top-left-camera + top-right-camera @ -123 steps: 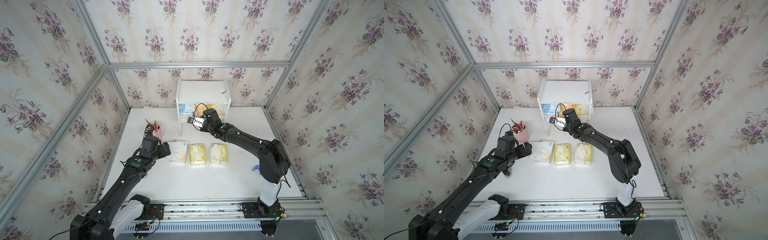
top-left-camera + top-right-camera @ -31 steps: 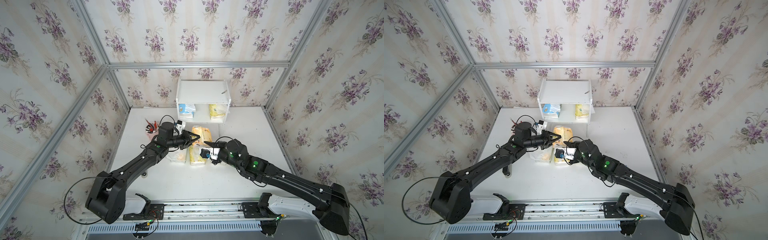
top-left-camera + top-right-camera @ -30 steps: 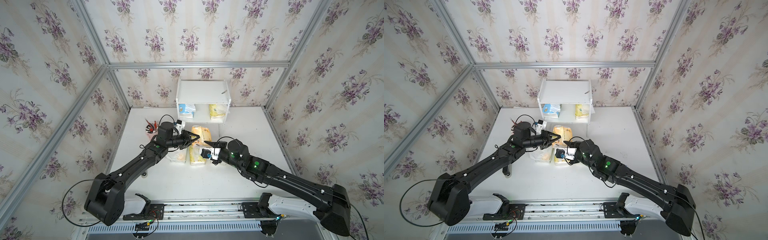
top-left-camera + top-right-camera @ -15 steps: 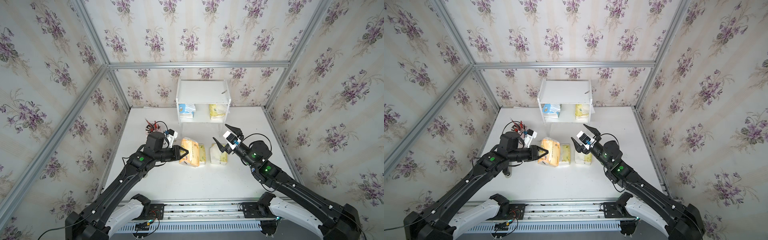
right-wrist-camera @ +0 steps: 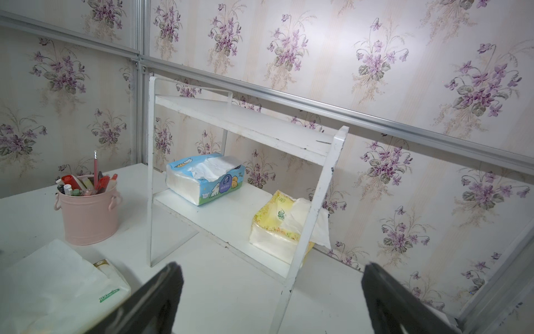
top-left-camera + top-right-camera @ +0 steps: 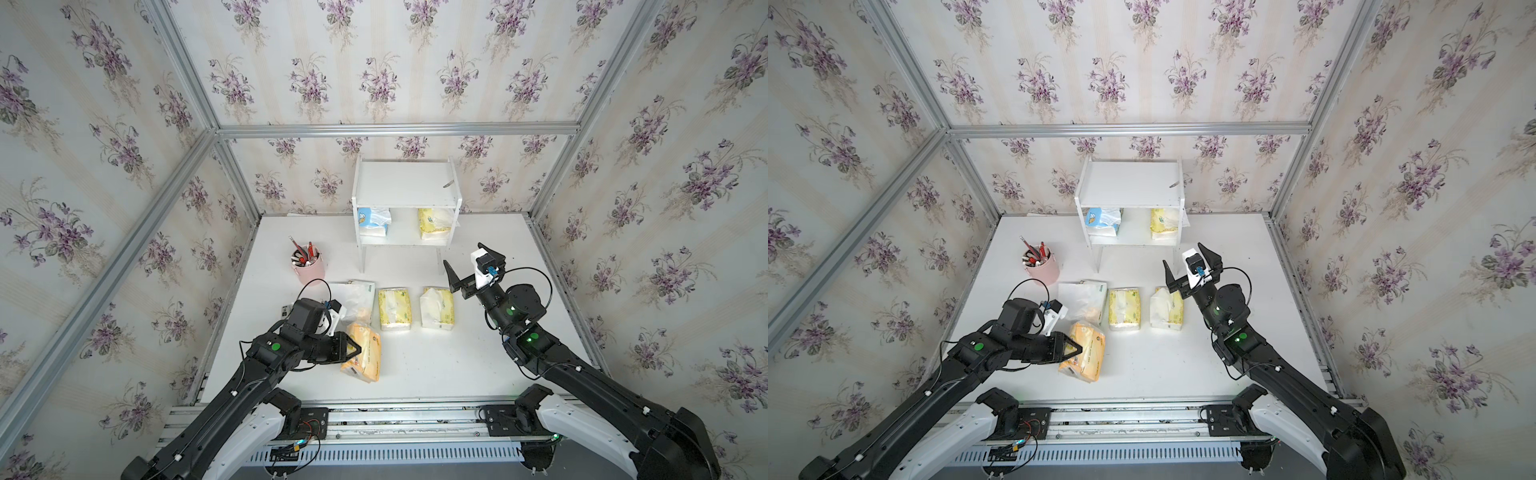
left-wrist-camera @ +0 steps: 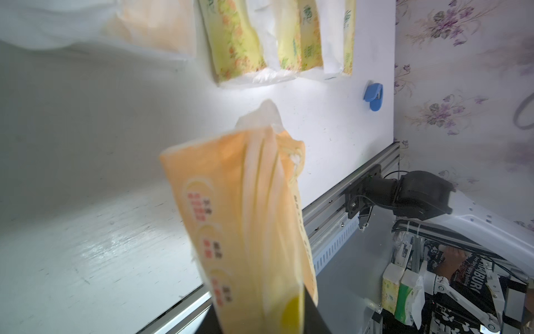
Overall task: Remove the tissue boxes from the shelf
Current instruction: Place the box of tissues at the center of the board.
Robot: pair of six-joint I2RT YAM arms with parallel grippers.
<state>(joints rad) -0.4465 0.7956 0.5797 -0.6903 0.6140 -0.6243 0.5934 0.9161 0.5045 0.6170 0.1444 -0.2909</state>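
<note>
Evidently mid-carry, the left gripper [image 6: 353, 351] was clenched on the orange pack [image 6: 368, 353], clear of the shelf [image 6: 405, 183], its long axis crosswise to the fingers in both top views. Setting it on the surface [image 6: 424, 370] looked next. Ahead of the right gripper [image 6: 469, 255], spread wide and empty, the blue pack [image 6: 372, 220] and yellow pack [image 6: 434, 222] lay on the lower tier, apparently end-on to it.

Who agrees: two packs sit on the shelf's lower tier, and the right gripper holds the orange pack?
Wrong gripper: the left gripper holds the orange pack, as both top views show; the right gripper stands open. Two packs do sit on the lower tier of the shelf.
</note>
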